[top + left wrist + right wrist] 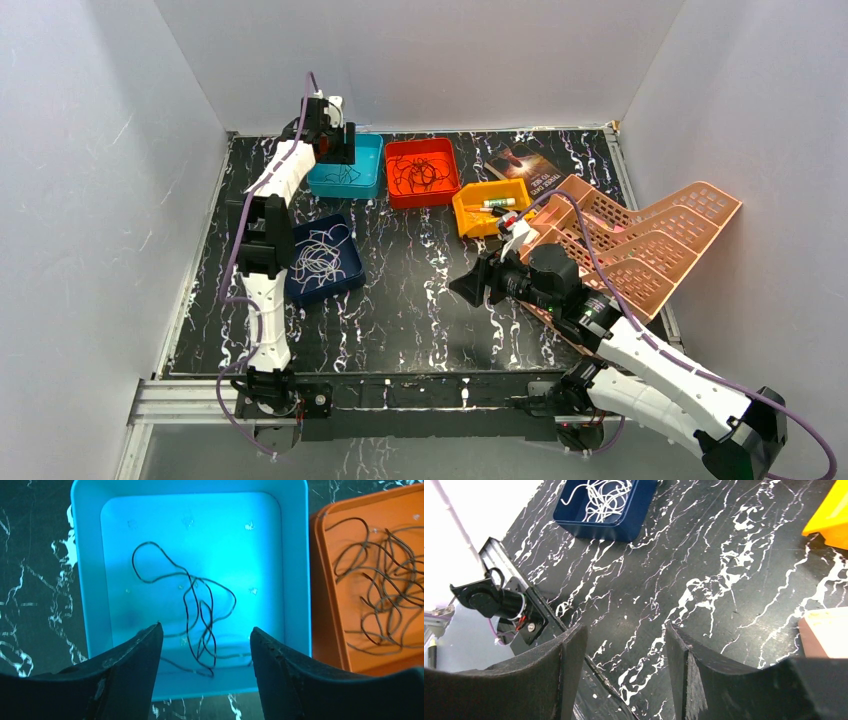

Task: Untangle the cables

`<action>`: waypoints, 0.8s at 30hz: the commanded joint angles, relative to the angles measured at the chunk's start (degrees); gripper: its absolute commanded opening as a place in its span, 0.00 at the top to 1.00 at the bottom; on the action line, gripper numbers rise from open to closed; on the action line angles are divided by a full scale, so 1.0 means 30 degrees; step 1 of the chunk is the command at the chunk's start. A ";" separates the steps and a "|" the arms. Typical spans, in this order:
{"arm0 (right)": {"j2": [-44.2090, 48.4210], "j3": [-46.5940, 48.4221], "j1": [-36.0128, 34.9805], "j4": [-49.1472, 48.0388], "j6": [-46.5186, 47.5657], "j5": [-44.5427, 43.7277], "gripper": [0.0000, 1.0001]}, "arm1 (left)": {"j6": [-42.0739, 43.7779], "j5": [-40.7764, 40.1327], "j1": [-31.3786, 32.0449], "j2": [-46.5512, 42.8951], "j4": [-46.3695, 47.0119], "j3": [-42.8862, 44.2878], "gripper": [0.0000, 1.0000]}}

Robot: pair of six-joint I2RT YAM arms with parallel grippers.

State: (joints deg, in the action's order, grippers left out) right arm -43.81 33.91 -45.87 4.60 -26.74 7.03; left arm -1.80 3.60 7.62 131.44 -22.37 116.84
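- Two arms show from above. My left gripper (335, 140) hangs at the far left of the black marbled table (420, 310), over the far edge of the light blue plastic tray (375, 165). One thin black cable (343, 178) lies in that tray, just under the gripper and slightly toward my base. Immediately right of the gripper, the red plastic tray (392, 175) holds the tangle of black cables (420, 175). My right gripper (465, 285) hovers mid-table, well apart from both trays.
- Left wrist view: my left gripper's (206, 630) jaws stand apart with nothing clamped. The thin black cable (200, 615) lies straight below and ahead of the gap. Its loose loops stretch mostly away from me, bending left at the far end. The tangle of black cables (385, 585) sits beyond my right-hand finger, past the tray walls.
- Right wrist view: my right gripper (626, 630) is spread wide and empty over bare table. The dark blue plastic tray (594, 522) with the white cables (606, 495) lies far ahead and left.
- I judge the left arm far nearer the black tangle: a short shift right.
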 commanded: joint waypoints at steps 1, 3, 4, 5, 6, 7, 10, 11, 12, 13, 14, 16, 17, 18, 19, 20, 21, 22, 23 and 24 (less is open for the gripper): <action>0.0425 0.0921 -0.0041 0.0420 0.0592 -0.1963 0.32 | -0.0531 0.0207 0.0068 -0.4473 -0.0166 -0.1351 0.35; 0.0547 0.1420 -0.0033 0.1050 0.0898 -0.3309 0.31 | -0.1024 0.0060 0.0068 -0.6197 0.0239 -0.2814 0.32; 0.0626 0.1606 -0.0033 0.1214 0.1016 -0.3913 0.30 | -0.1356 0.0171 0.0068 -0.7279 0.0765 -0.3814 0.31; 0.0695 0.1787 -0.0033 0.1421 0.1108 -0.4681 0.28 | -0.1603 0.0463 0.0068 -0.8261 0.1314 -0.4960 0.28; 0.0737 0.2033 -0.0048 0.1666 0.1207 -0.5378 0.26 | -0.1941 0.0694 0.0072 -0.9321 0.1701 -0.5950 0.26; 0.0745 0.2280 -0.0035 0.1950 0.1355 -0.5911 0.24 | -0.2225 0.0908 0.0054 -1.0369 0.2039 -0.7235 0.23; 0.0675 0.3044 -0.0033 0.2766 0.1811 -0.7033 0.18 | -0.2865 0.1631 0.0068 -1.2968 0.2351 -0.9493 0.17; 0.0624 0.3274 -0.0033 0.2977 0.1922 -0.7371 0.15 | -0.3036 0.1828 0.0057 -1.3743 0.2369 -1.0200 0.15; 0.0589 0.3475 -0.0033 0.3154 0.2034 -0.7647 0.13 | -0.3241 0.2117 0.0067 -1.4576 0.2426 -1.0919 0.14; 0.0579 0.3639 -0.0033 0.3328 0.2140 -0.7898 0.09 | -0.3351 0.2387 0.0068 -1.5621 0.2412 -1.1693 0.12; 0.0546 0.3773 -0.0033 0.3465 0.2266 -0.8190 0.06 | -0.3500 0.2601 0.0068 -1.6474 0.2395 -1.2420 0.11; 0.0543 0.3987 -0.0033 0.3649 0.2438 -0.8701 0.02 | -0.3574 0.2799 0.0061 -1.8128 0.2253 -1.3833 0.08; 0.0542 0.4051 -0.0033 0.3684 0.2553 -0.8887 0.02 | -0.3539 0.2798 0.0067 -1.9006 0.2152 -1.4529 0.07; 0.0501 0.4136 -0.0026 0.3788 0.2596 -0.9086 0.02 | -0.3469 0.2630 0.0068 -1.9742 0.2026 -1.5181 0.06; 0.0471 0.4202 -0.0029 0.3885 0.2671 -0.9272 0.02 | -0.3398 0.2393 0.0068 -2.0534 0.1834 -1.5767 0.05; 0.0456 0.4272 -0.0033 0.3959 0.2736 -0.9357 0.02 | -0.3305 0.2154 0.0068 -2.1317 0.1634 -1.6262 0.03; 0.0480 0.4288 -0.0033 0.3994 0.2861 -0.9401 0.02 | -0.3264 0.1971 0.0068 -2.1954 0.1367 -1.6723 0.02; 0.0541 0.4283 -0.0033 0.4002 0.2939 -0.9425 0.02 | -0.3218 0.1926 0.0065 -2.2700 0.1239 -1.7336 0.02; 0.0615 0.4242 -0.0033 0.3989 0.3040 -0.9417 0.02 | -0.3147 0.1928 0.0068 -2.3372 0.1183 -1.7904 0.02; 0.0723 0.4160 -0.0033 0.3866 0.3170 -0.9405 0.02 | -0.3141 0.1818 0.0068 -2.4137 0.1139 -1.8455 0.02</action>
State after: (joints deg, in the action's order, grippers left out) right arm -42.72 43.75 -45.87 16.93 -19.29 -18.57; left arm -11.38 9.67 7.70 66.52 -16.97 65.84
